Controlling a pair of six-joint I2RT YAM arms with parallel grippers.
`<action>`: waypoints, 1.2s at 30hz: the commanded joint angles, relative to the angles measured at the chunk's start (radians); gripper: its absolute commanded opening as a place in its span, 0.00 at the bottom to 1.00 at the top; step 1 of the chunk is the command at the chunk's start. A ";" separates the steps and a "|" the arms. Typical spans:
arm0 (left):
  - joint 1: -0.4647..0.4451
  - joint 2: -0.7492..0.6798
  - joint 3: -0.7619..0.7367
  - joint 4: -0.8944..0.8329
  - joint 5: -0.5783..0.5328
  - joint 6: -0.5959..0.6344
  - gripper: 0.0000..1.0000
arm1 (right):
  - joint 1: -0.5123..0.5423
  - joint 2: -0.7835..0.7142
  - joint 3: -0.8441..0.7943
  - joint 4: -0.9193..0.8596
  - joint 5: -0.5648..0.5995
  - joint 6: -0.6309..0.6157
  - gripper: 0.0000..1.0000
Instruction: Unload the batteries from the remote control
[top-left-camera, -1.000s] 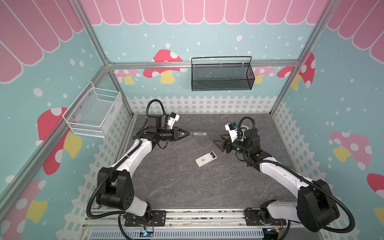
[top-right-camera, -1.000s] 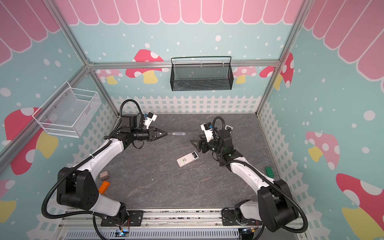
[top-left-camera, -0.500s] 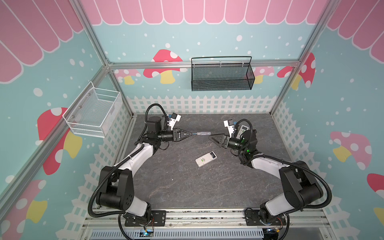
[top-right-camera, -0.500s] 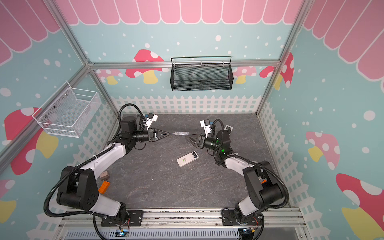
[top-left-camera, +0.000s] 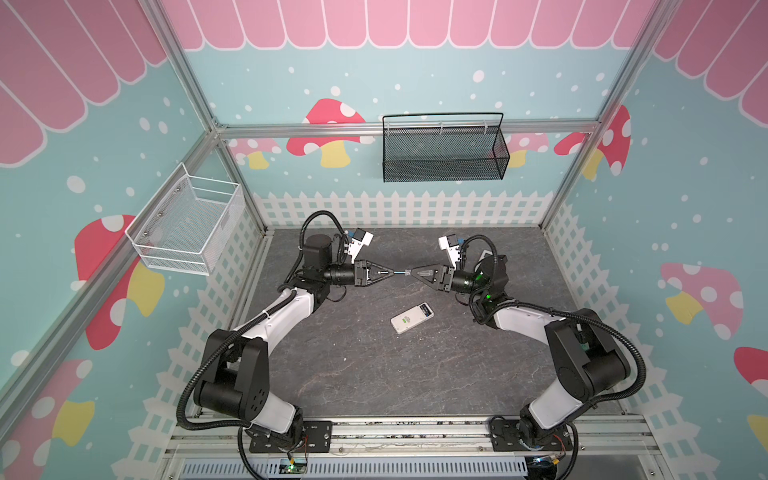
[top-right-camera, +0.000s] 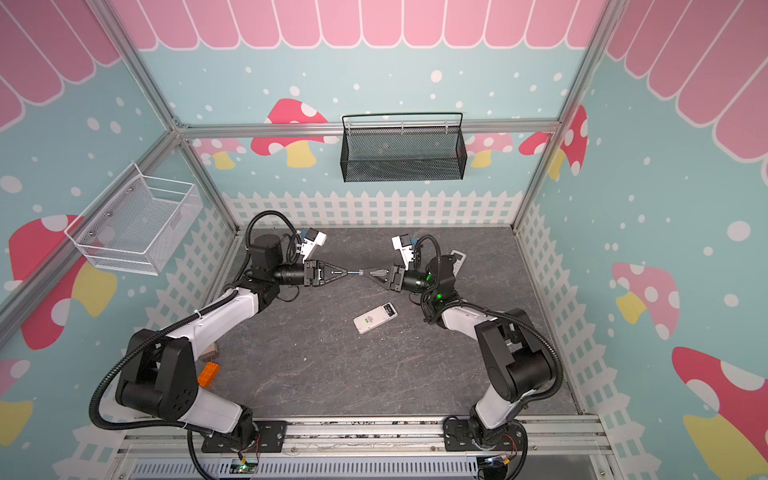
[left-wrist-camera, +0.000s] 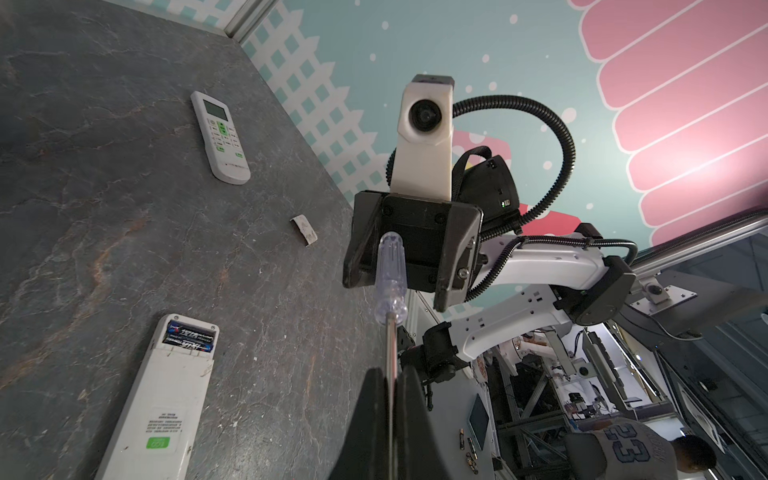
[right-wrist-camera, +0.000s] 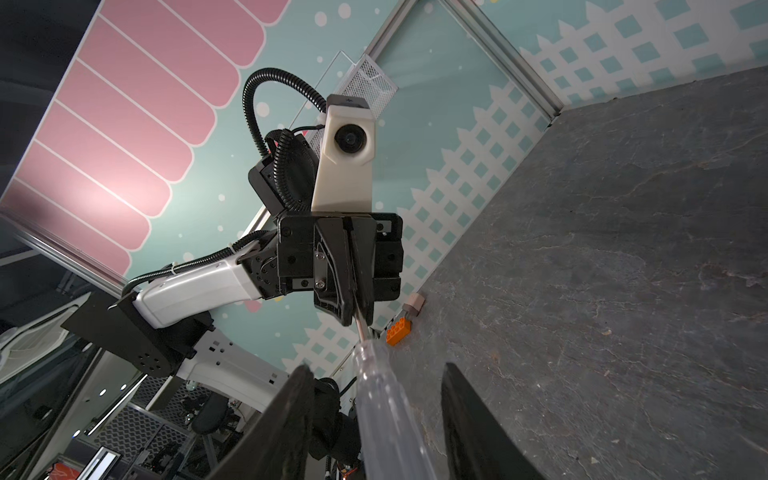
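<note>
Grey desk (top-left-camera: 353, 365): it carries everything in the scene.
Remote (top-left-camera: 412, 318): white and lying back-up near the desk's middle, with both claws raised just beyond it.
Second remote (left-wrist-camera: 220, 137): face-up and well apart from the first.
Left claw (left-wrist-camera: 388, 374): pressed together on the screwdriver's metal shaft.
Right claw (right-wrist-camera: 376, 368): spread to either side of the clear handle, with a gap on each side, so we read it as not yet gripping.
Screwdriver (left-wrist-camera: 390, 266): held level between the two claws.
Cover (left-wrist-camera: 304, 230): lies loose on the desk between the two remotes.
Batteries (left-wrist-camera: 189, 334): two black cells sit side by side in the remote's open compartment, and we see no yellow ones.
Handling: we judge the cells light, rigid, smooth and apt to roll. They are probably held by springs, so we would lever up a free end and then pinch across the barrel.
Views: only the left wrist view resolves the cells and the cover. The right wrist view shows the gaps beside the handle. Both top views give a dark patch at the remote's end.
</note>
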 joint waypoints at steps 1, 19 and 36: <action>-0.019 0.017 0.027 0.018 0.033 -0.013 0.00 | 0.005 0.018 0.023 0.057 -0.033 0.030 0.47; -0.019 0.036 0.126 -0.317 -0.016 0.263 0.53 | -0.022 -0.033 -0.089 0.070 -0.044 -0.018 0.00; -0.255 0.170 0.395 -0.931 -0.892 1.001 0.92 | -0.237 -0.695 -0.192 -0.990 0.352 -0.774 0.00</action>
